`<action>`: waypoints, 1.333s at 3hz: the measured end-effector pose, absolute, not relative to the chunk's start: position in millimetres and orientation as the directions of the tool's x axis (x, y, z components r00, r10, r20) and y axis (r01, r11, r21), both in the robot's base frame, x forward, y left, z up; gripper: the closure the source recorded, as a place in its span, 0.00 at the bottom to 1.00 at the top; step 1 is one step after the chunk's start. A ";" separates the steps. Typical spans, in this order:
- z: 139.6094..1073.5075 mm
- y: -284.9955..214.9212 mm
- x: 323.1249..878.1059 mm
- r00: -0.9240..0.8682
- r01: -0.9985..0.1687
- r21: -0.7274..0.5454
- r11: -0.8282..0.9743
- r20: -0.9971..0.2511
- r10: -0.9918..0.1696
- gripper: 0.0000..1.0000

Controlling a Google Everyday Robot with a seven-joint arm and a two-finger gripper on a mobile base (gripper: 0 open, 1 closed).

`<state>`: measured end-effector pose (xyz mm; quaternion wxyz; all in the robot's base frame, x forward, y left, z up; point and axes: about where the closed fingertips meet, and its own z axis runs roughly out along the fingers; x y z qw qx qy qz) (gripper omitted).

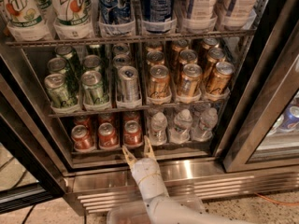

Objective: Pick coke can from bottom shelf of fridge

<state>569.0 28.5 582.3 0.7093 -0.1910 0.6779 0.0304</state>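
below the red, silver-topped coke can, the gripper hovers, fingers spread.

Green cans, gold cans, water bottles

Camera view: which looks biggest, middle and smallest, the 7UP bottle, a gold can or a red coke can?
1. 7UP bottle, even with its top cut off.
2. gold can, front row.
3. coke can; only part of it shows, so its real size against the gold can is unsure.
The open tool is just below it.
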 end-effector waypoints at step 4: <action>591.8 26.4 619.6 0.093 -0.264 -0.218 0.940 -0.975 -0.200 0.90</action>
